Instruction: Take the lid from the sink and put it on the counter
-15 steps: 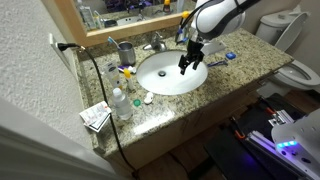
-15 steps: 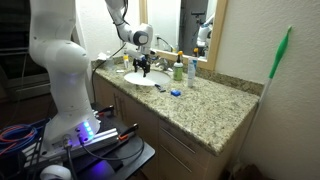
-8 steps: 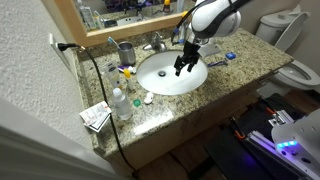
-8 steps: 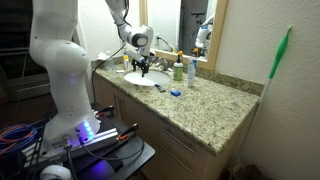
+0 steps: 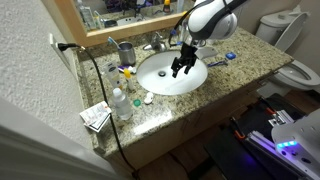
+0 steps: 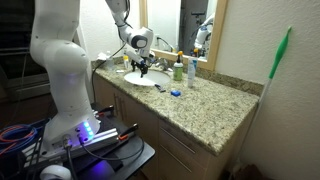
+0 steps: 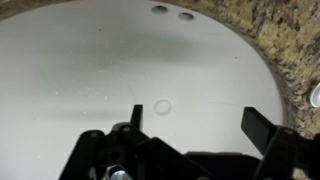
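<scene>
Since a second ago the end effector [image 5: 181,67] has crept a little to the left in an exterior view, further in over the bowl of the sink [image 5: 150,78]. Nothing else on the counter [image 5: 250,46] has shifted.

Far to the left of the end effector a black cord [image 5: 93,85] drops over the counter edge. A flat printed packet [image 5: 96,117] and a clear bottle [image 5: 121,104] sit near that corner. Closer in on the same side, a grey cup [image 5: 126,50] stands behind the basin rim, with the faucet [image 5: 155,43] next to it.

The end effector [image 6: 145,70] hangs low over the white bowl, pointing down, as both exterior views show. From the wrist camera its two dark fingers [image 7: 262,125] are spread well apart and grip nothing. The lid [image 7: 162,106], a small pale round thing, lies flat on the basin floor just ahead of the gap between the fingers, and neither finger touches it. It is too faint to pick out in the exterior views. Beyond it, up the far wall of the bowl, are two small overflow holes [image 7: 160,9].

To the right of the end effector a small blue item [image 5: 230,56] lies on the granite. Farther right, off the counter, a white toilet [image 5: 300,72] stands.
</scene>
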Robot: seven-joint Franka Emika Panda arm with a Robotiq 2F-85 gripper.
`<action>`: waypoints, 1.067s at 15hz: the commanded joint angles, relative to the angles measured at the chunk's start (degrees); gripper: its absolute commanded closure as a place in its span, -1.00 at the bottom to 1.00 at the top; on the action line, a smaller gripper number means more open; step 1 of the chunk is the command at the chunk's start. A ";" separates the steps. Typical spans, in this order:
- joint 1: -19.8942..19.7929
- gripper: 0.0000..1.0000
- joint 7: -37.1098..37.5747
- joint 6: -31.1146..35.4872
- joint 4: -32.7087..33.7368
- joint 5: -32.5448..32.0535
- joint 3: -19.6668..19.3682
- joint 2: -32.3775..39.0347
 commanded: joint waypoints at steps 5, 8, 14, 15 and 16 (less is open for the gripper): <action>-2.14 -1.00 -0.97 4.82 1.63 2.34 1.89 5.76; -1.97 -1.00 0.31 4.01 1.84 1.35 1.93 5.83; 1.06 -1.00 10.13 3.93 5.73 -4.86 -1.73 10.15; 1.50 -1.00 12.96 3.02 7.33 -6.38 -2.40 11.61; 1.94 -1.00 14.96 3.82 8.27 -7.32 -2.79 12.68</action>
